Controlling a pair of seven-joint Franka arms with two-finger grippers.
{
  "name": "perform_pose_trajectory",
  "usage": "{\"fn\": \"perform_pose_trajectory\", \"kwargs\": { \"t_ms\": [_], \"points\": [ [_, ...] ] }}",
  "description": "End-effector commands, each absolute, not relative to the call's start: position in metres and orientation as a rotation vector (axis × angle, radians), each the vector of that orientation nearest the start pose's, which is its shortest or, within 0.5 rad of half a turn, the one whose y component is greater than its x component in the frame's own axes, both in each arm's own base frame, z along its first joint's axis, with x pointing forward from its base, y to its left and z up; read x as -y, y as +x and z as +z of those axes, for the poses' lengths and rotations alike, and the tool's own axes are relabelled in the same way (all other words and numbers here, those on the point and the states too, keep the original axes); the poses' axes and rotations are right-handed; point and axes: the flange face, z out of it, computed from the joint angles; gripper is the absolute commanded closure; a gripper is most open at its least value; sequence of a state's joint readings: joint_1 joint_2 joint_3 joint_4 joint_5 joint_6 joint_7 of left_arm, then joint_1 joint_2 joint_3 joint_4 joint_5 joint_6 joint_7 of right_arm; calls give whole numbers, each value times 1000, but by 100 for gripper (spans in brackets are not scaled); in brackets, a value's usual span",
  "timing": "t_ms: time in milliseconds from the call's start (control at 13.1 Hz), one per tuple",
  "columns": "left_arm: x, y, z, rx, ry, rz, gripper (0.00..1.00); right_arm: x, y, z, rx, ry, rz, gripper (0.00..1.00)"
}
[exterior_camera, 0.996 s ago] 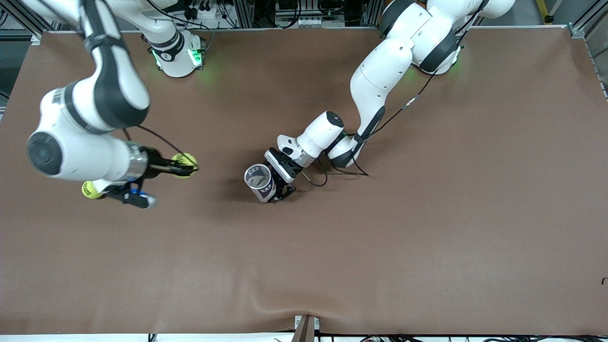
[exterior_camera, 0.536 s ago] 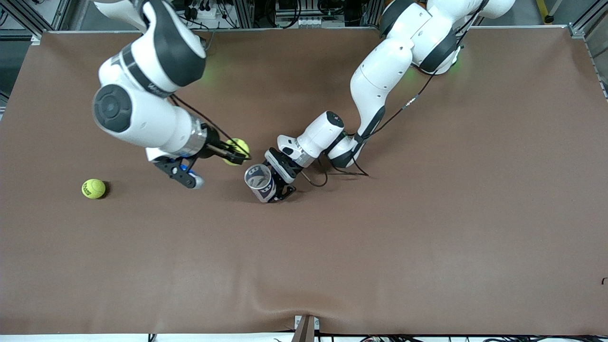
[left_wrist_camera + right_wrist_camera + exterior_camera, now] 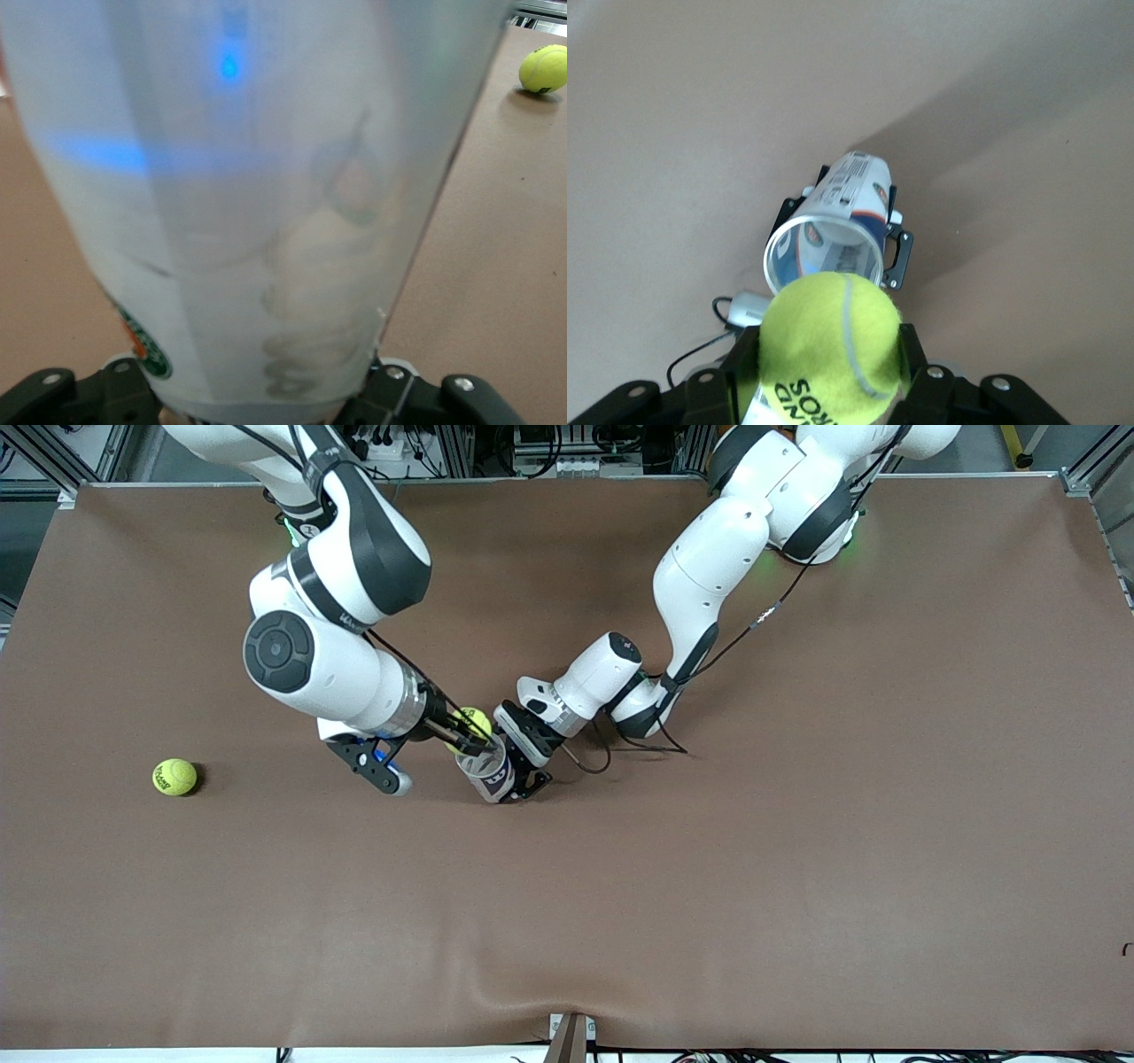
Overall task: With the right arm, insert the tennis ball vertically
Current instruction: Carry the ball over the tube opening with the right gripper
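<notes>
**Front view: tennis ball held over the can mouth**

Front view shows the right gripper (image 3: 471, 737) over the middle of the brown tabletop (image 3: 797, 868), its fingers closed on a yellow tennis ball (image 3: 469, 723). The ball sits just above the open mouth of a clear tennis ball can (image 3: 489, 769); whether ball and rim touch cannot be told.

The left gripper (image 3: 523, 766) holds the can upright, its fingers closed on the can's lower body, at the side toward the left arm's end of the tabletop. The can carries a printed label.

In the right wrist view, the held ball (image 3: 828, 345) fills the space between the fingers (image 3: 740, 367), and the can mouth (image 3: 824, 257) appears directly past it as an open circle.

In the left wrist view, the translucent can wall (image 3: 266, 204) fills most of the picture.

A second tennis ball (image 3: 174, 777) lies on the tabletop toward the right arm's end, well apart from the can.
</notes>
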State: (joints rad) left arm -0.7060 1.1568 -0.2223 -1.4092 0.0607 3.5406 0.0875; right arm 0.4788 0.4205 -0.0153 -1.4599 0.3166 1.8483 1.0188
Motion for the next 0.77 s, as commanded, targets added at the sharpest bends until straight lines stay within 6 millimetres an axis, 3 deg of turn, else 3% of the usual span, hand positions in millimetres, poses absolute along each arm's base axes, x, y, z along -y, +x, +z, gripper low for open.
{"fn": "perform_pose_trajectory", "kwargs": {
  "t_ms": [0,689],
  "points": [
    [565,484,138,-1350,-2978,-1592,24,-333,601,442,-935,-2770,290,88],
    [565,483,136,-1352,-2980,-1584,24,-345,603,416,-978,-2774,283,77]
  ]
}}
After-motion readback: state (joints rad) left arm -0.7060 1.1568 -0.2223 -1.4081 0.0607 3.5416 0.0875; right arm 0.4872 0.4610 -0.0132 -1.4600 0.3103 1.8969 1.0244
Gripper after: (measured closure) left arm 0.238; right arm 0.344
